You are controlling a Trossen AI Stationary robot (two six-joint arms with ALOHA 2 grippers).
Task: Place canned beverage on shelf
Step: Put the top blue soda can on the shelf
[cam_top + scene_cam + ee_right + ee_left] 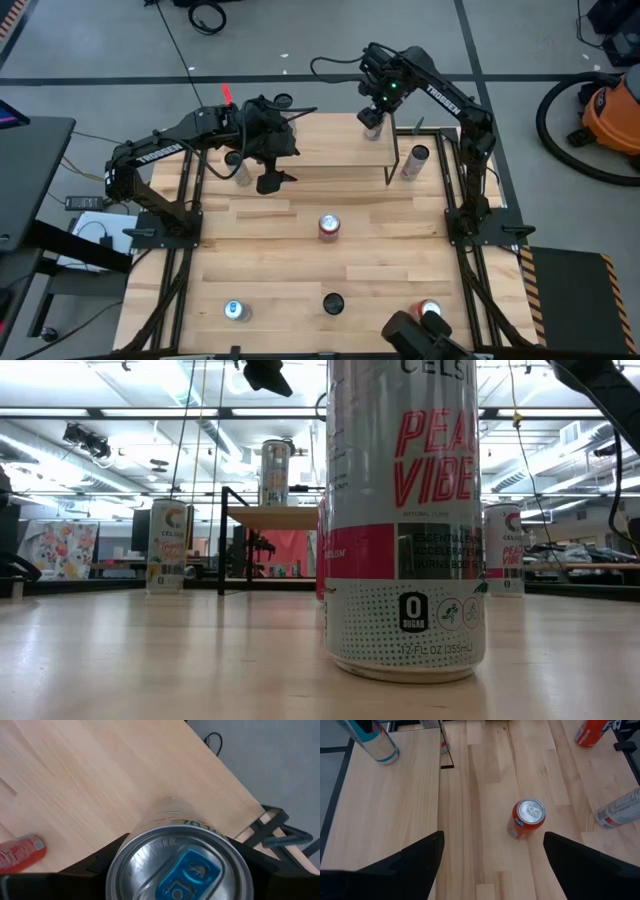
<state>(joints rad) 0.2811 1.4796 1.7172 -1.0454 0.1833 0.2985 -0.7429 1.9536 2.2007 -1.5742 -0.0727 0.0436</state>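
The shelf [340, 150] stands at the table's far middle, a light top board on thin black legs. My right gripper [375, 108] is over the shelf's far right part, shut on a silver can with a blue tab [175, 865]. The can also shows in the left wrist view [375, 745], upright with its base at the shelf's board [380, 805]. My left gripper [272, 178] hangs open and empty off the shelf's left end, above the table. Its fingers [420, 860] frame an orange can [527, 817] far below. My right gripper pinches the can's side wall just below the top rim [125, 847] between its two fingers, one on each side. The fingers come from above, pointing down. The can stands upright with its base on or just above the shelf's board; I cannot tell which.
Another can [275, 472] stands on the shelf toward its left end, partly hidden by my left arm in the high view. Cans stand left [241, 170] and right [415, 160] of the shelf. An orange can [329, 227] is mid-table. More cans [235, 310] [430, 310] are near the front edge.
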